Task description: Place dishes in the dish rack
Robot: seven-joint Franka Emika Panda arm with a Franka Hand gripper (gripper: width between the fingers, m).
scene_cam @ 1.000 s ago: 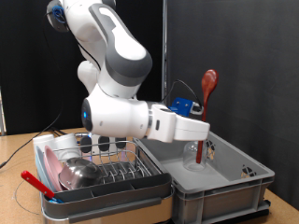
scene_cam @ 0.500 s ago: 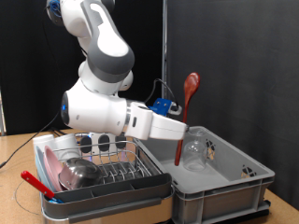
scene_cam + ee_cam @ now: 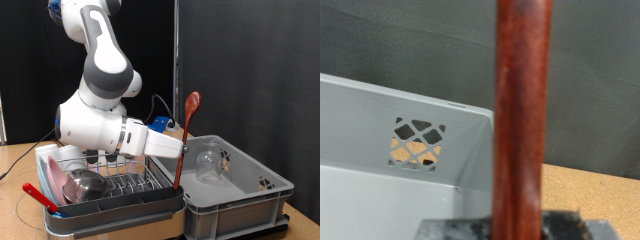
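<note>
The gripper [image 3: 181,150] fingers clamp a red long-handled spoon [image 3: 186,135], held upright over the seam between dish rack [image 3: 110,185] and grey tub [image 3: 235,190]. Pink plate [image 3: 72,183] and steel bowl [image 3: 88,184] sit racked; the drinking glass [image 3: 207,162] remains in the tub.

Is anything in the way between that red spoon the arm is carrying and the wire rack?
Nothing visible: the tool holds the red spoon upright over the grey tub's edge, beside the dish rack.
</note>
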